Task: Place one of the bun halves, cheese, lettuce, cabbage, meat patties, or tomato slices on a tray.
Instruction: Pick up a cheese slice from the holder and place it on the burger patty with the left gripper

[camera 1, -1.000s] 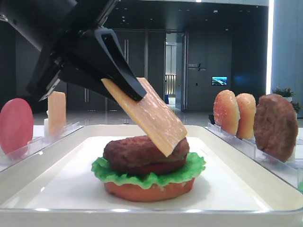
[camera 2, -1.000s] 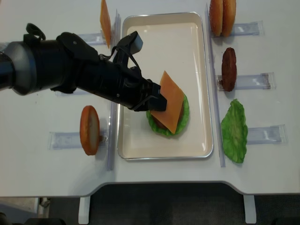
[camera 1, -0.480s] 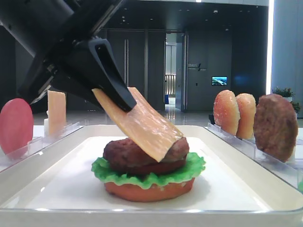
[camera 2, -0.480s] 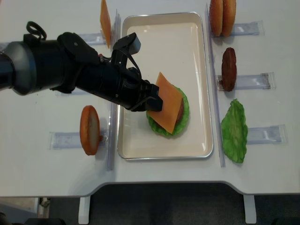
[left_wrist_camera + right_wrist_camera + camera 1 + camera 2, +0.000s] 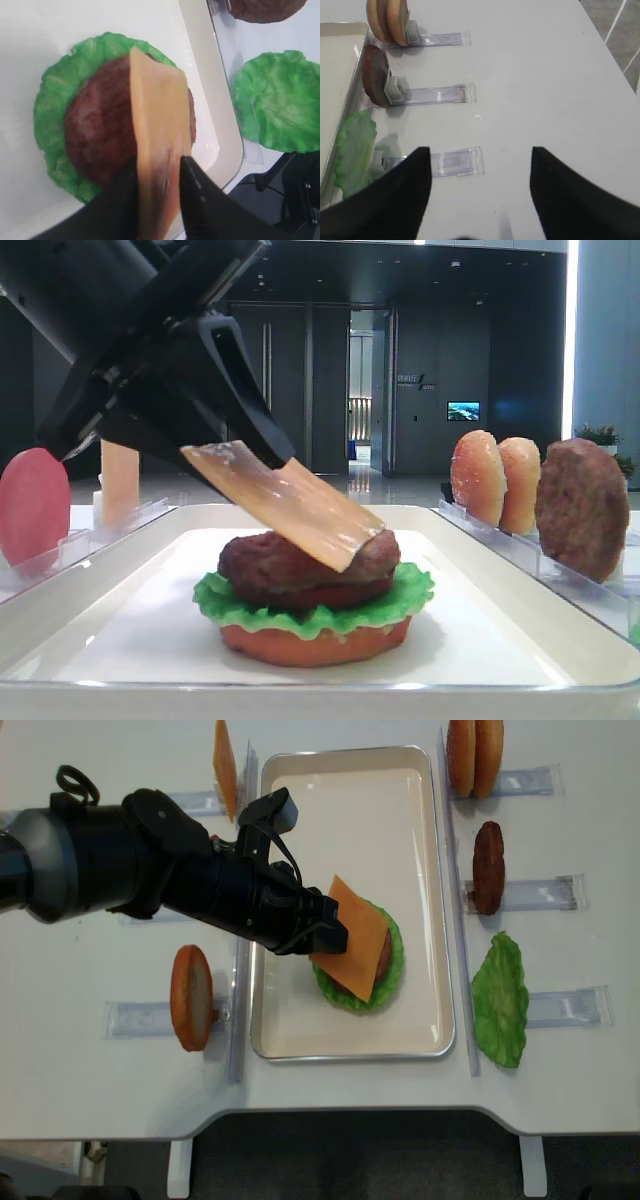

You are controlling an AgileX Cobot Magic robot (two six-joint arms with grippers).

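Black and bulky, the left gripper is reached in over the tray from its left side. The cheese is seen between its fingers — tilted, far edge resting on the meat patty; whether it is gripped cannot be told.

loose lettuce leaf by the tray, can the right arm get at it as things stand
Probably yes. The lettuce leaf lies just outside the tray rim, uncovered, close ahead-left of the right tool, whose jaws stand open and empty. The clear rack beside it might crowd one finger.
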